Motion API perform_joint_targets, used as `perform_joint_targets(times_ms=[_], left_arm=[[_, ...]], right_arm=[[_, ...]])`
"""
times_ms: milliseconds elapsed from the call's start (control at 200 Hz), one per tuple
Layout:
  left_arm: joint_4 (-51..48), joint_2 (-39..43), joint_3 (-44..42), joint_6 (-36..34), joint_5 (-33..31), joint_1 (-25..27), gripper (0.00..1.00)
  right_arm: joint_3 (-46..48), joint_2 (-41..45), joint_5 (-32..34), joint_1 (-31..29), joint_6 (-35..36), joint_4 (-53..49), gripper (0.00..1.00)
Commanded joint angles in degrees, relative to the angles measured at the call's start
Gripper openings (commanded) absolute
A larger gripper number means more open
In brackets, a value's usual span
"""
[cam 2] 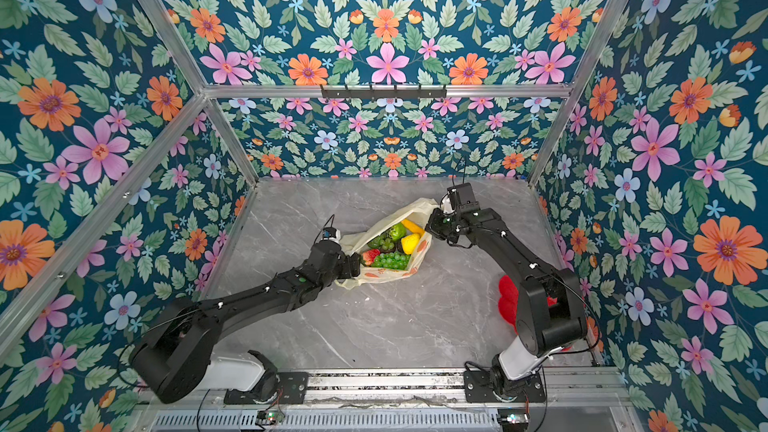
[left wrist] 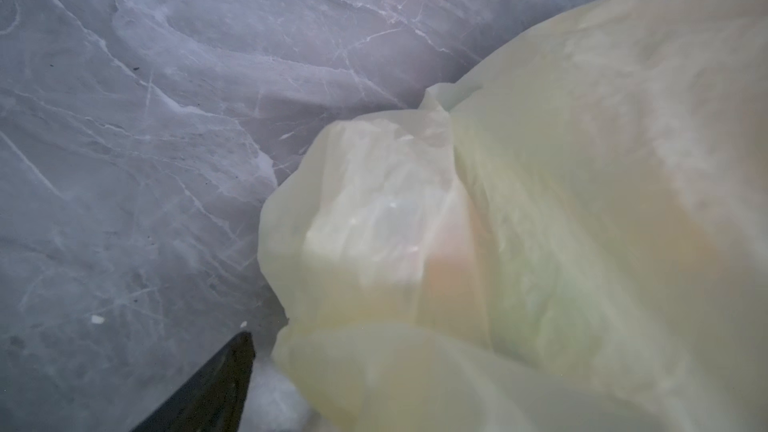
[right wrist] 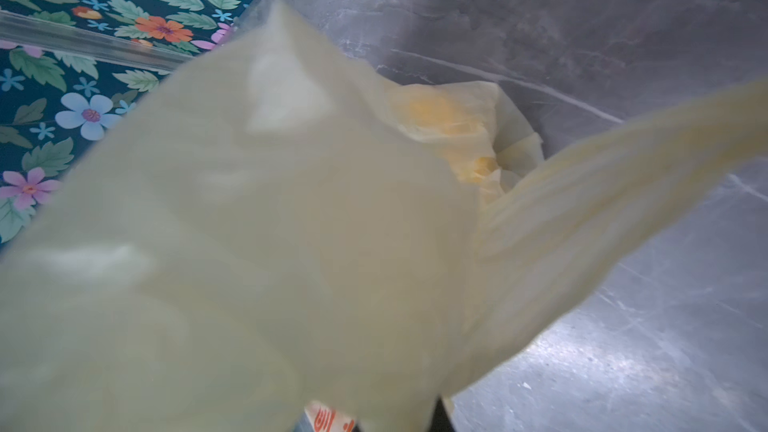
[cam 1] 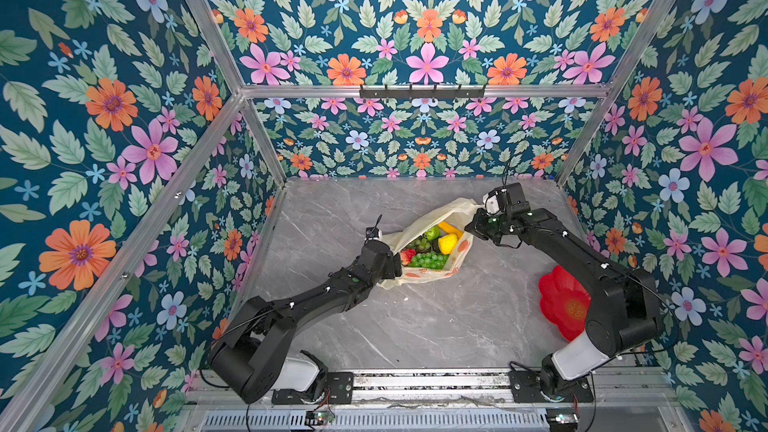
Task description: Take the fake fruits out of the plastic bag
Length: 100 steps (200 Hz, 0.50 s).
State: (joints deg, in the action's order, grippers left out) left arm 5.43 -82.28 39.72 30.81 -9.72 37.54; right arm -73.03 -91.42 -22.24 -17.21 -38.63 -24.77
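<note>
The right tool [cam 1: 480,214] is clamped on a handle of the plastic bag [cam 1: 440,211], holding that end raised. The left tool [cam 1: 395,265] sits at the bag's opposite edge. Film hides one finger, but its jaws are wide open. The fake fruits [cam 1: 430,249] lie inside the open bag on the grey marbled bench [cam 1: 415,326]. A red plate [cam 1: 559,301] is partly hidden behind the right arm, and floral walls [cam 1: 415,35] enclose everything.

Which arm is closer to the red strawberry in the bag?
Left. The left end effector sits right beside the strawberry; the right end effector pinches the plastic bag's far edge, beyond the other fruits.
</note>
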Motion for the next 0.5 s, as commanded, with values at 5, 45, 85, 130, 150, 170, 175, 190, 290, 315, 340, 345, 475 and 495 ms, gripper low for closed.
perform_joint_targets(times_ms=[5, 45, 85, 130, 150, 170, 175, 190, 290, 315, 340, 345, 475, 495], left_arm=[[-6.00, -2.32, 2.64, -1.82, -3.87, 0.37, 0.88], [-5.42, -1.66, 2.27, -2.42, -4.44, 1.20, 0.90], [-4.54, -0.59, 1.51, -3.09, -4.62, 1.68, 0.90], [-2.69, 1.17, 0.28, -4.46, -3.96, 2.25, 0.90], [-1.77, 1.89, -0.34, -5.23, -4.05, 2.74, 0.91], [-1.50, 2.60, -0.73, -5.96, -4.47, 3.23, 0.93], [-1.49, 2.76, -0.80, -6.12, -4.58, 3.41, 0.93], [-1.47, 3.31, -0.97, -6.57, -4.83, 3.76, 0.93], [-0.55, 6.70, -2.56, -9.33, -5.78, 5.35, 0.94], [0.13, 7.72, -3.44, -9.91, -5.62, 5.60, 0.94], [0.84, 8.71, -4.29, -10.49, -5.51, 5.61, 0.94], [1.00, 8.93, -4.43, -10.58, -5.50, 5.61, 0.94], [2.13, 12.39, -6.67, -12.04, -6.16, 5.70, 0.94], [2.17, 12.90, -6.80, -12.05, -6.05, 5.78, 0.94]], right_arm=[[-1.82, 0.63, 0.06, -1.10, 0.49, -0.75, 0.00], [-2.33, 0.46, 0.35, -1.19, 0.49, -0.97, 0.00], [-2.83, 0.13, 0.87, -1.24, 0.42, -1.23, 0.00], [-3.30, -0.35, 1.94, -1.20, 0.49, -1.67, 0.00], [-3.46, -0.69, 2.24, -1.20, 0.36, -1.88, 0.00], [-3.69, -0.99, 2.55, -1.15, 0.31, -2.06, 0.00], [-3.78, -1.06, 2.64, -1.16, 0.31, -2.18, 0.00], [-3.90, -1.31, 2.83, -1.16, 0.31, -2.35, 0.00], [-4.57, -2.61, 3.74, -1.15, -0.12, -2.73, 0.00], [-4.71, -2.89, 3.78, -1.11, -0.27, -2.90, 0.00], [-4.79, -3.11, 3.99, -1.14, -0.45, -3.01, 0.00], [-4.81, -3.13, 4.06, -1.15, -0.47, -3.01, 0.00], [-4.86, -3.09, 4.92, -1.11, -0.25, -3.53, 0.00], [-4.82, -3.09, 4.92, -1.11, -0.06, -3.52, 0.00]])
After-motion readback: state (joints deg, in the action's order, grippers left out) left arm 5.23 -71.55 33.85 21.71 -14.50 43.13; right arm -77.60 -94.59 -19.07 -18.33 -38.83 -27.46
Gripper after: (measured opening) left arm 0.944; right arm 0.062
